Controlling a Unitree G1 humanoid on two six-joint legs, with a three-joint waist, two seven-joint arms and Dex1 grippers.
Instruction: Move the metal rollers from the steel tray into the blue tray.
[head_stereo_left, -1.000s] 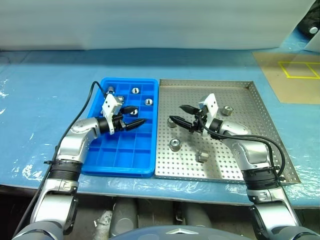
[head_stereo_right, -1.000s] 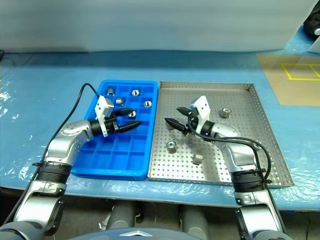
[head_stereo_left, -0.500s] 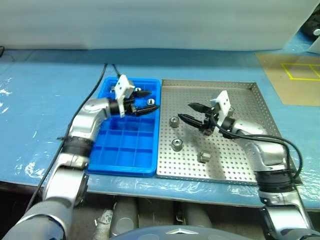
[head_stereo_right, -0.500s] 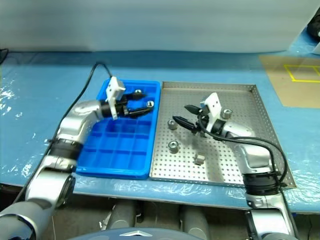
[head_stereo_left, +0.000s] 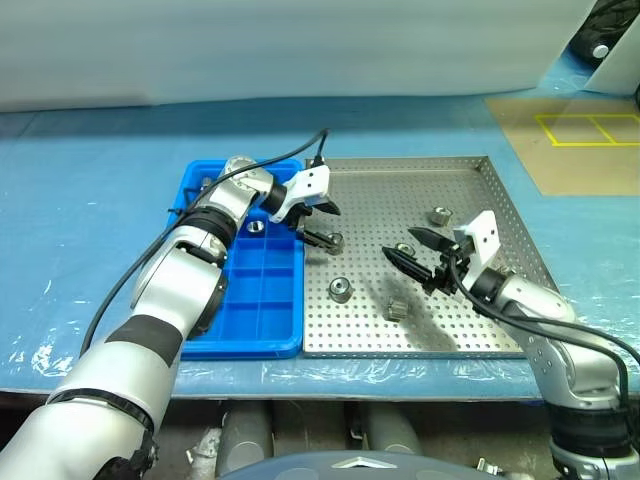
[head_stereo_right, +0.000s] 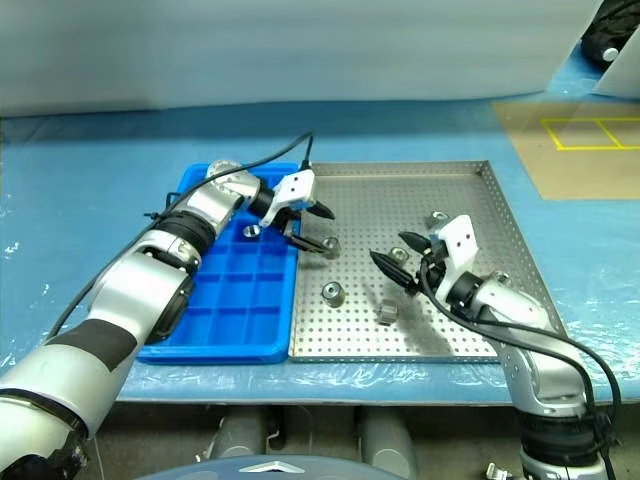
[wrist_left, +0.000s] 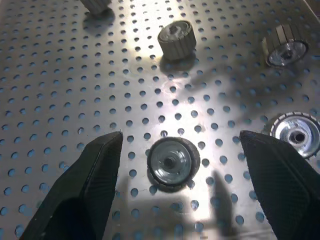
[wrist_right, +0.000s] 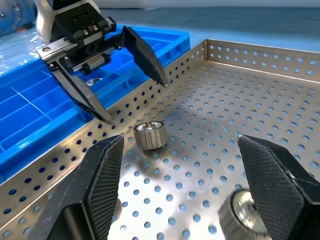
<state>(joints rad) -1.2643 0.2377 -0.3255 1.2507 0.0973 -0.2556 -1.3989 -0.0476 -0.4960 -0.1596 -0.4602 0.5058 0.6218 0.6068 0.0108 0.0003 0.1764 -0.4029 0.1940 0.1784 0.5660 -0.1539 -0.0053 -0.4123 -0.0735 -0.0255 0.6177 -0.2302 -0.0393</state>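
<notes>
Inside steel tray (head_stereo_left: 480, 330) lie five metal rollers (head_stereo_left: 341, 290).

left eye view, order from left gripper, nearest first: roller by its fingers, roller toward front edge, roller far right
1. Roller by the left gripper, steel tray's left side.
2. Front-edge roller, left of centre.
3. Far-right roller, toward the back.

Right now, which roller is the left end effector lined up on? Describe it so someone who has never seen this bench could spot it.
Start at the steel tray, then go to its side next to the blue tray. The roller stands on end close to that rim, about midway along it. Unlike the other rollers farther into the steel tray, it sits just below the open left end effector.
</notes>
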